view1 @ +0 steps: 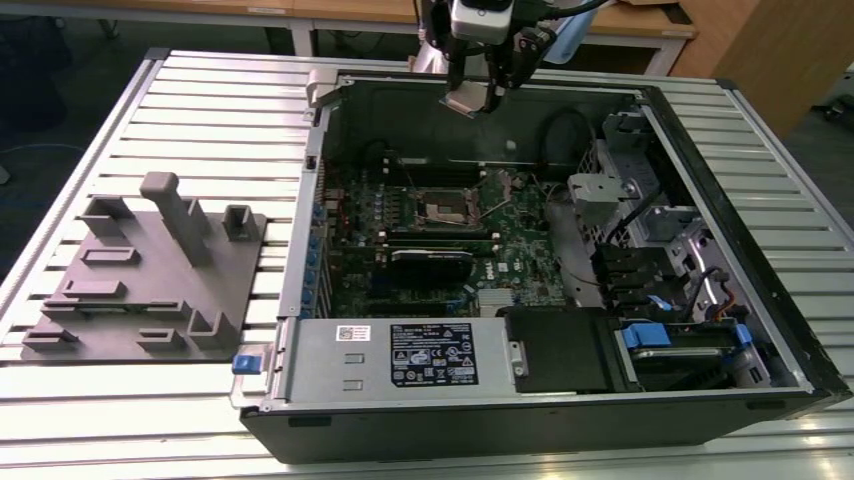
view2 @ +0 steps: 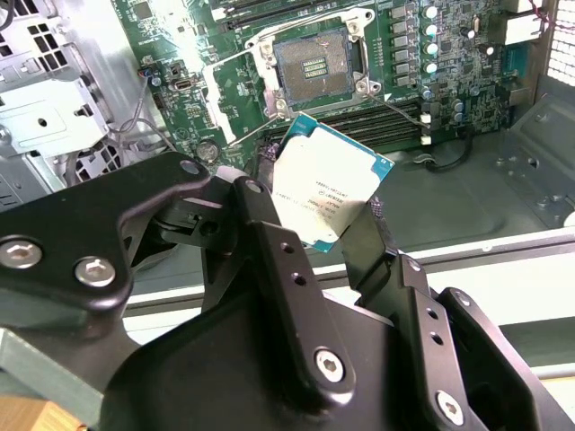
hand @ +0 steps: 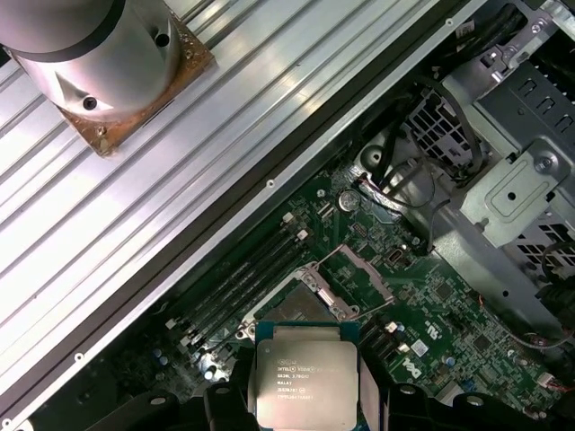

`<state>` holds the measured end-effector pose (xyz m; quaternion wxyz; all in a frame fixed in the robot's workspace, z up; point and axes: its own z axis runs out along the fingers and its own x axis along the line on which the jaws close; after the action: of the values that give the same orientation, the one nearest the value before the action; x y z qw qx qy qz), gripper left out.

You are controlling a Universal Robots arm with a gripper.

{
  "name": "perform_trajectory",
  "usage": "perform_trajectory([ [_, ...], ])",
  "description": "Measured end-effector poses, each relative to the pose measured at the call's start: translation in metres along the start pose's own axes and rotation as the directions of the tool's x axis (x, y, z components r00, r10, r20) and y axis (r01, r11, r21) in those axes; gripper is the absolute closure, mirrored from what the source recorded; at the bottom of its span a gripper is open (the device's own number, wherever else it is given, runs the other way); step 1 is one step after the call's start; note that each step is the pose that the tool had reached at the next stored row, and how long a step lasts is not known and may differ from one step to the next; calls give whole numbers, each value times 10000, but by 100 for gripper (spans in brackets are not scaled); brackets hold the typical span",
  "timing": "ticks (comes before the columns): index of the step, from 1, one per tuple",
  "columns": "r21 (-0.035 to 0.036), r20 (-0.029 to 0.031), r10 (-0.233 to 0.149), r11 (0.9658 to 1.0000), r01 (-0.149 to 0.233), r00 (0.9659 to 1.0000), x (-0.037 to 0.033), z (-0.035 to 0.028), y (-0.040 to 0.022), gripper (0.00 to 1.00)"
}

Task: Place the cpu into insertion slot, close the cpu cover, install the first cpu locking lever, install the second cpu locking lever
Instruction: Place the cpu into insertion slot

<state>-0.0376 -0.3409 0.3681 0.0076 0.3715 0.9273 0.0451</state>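
Gripper [view2: 316, 214] with cpu [view2: 329, 182], apart from insertion slot [view2: 316, 67]

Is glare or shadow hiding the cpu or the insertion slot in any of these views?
Exterior view: the inside of the case is shadowed, so the insertion slot looks dim, while the cpu is well lit. Second wrist view: both are evenly lit, with no glare on either. First wrist view: the cpu has a soft sheen, and the ribbed table throws bright reflections.

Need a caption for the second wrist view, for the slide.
Gripper holding the cpu, empty insertion slot on the green board ahead.
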Motion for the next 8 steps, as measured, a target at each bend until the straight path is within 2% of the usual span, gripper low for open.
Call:
perform_trajectory([
  [8, 0, 0, 4, 10000, -4, 10000, 0, 0, 0, 46],
])
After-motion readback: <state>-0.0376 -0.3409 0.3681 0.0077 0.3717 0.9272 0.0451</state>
